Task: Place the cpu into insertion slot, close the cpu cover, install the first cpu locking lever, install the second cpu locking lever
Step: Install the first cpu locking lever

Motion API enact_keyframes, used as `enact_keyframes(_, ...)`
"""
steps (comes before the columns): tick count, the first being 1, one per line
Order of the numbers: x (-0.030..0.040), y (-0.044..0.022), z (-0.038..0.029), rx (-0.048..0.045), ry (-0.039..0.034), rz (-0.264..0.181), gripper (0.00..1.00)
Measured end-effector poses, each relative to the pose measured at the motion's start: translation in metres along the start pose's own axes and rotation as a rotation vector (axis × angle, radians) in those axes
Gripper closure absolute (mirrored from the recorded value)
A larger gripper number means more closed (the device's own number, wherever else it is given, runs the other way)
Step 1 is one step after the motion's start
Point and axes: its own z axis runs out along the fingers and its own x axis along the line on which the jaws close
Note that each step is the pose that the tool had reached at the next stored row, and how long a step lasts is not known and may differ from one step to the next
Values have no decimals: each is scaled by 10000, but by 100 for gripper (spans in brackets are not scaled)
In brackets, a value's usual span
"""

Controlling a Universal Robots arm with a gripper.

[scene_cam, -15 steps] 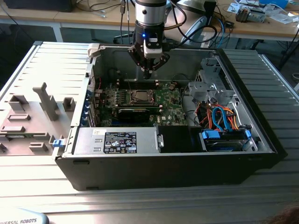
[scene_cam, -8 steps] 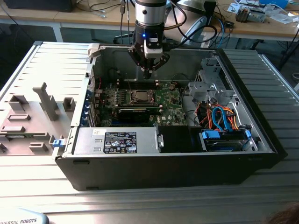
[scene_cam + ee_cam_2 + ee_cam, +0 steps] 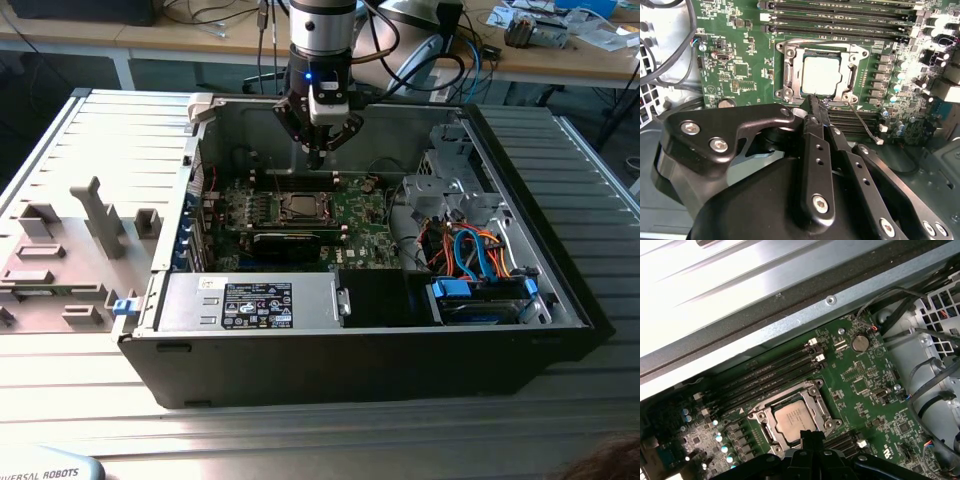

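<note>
Black gripper (image 3: 813, 100) jaws pinched together, silver-grey square cpu (image 3: 821, 75) lying flat, silvery cpu cover (image 3: 791, 76) framing it

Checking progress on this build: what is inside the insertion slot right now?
The cpu lies flat in the insertion slot, silver top up, with the cpu cover framing its edges. The chip hides its own underside and the slot's contacts.

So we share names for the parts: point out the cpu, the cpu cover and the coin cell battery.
cpu (image 3: 821, 75): second wrist view, middle of its silver top.
cpu cover (image 3: 796, 75): second wrist view, one side bar of its frame.
coin cell battery (image 3: 859, 343): first wrist view, centre of its face.
</note>
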Motion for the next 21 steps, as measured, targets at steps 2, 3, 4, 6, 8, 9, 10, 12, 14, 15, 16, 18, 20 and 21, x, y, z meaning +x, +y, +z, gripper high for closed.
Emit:
enact_keyframes(2, 0, 0, 0, -1, 0, -21, 89)
enact_keyframes(3, 0, 0, 0, -1, 0, -36, 89)
enact_keyframes(4, 0, 0, 0, -1, 0, -46, 89)
enact_keyframes(6, 0, 0, 0, -3, -1, -70, 89)
enact_keyframes(8, 0, 0, 0, -3, -1, -88, 89)
enact_keyframes(9, 0, 0, 0, -3, -2, -98, 89)
enact_keyframes(10, 0, 0, 0, -4, -2, -107, 89)
enact_keyframes(12, 0, 0, 0, -5, -2, -129, 89)
enact_keyframes(14, 0, 0, 0, -6, -3, -152, 89)
enact_keyframes(15, 0, 0, 0, -6, -3, -170, 89)
enact_keyframes(16, 0, 0, 0, -7, -3, -180, 89)
enact_keyframes(18, 0, 0, 0, -8, -3, -205, 89)
enact_keyframes(20, 0, 0, 0, -9, -4, -228, 89)
enact_keyframes(21, 0, 0, 0, -9, -4, -238, 89)
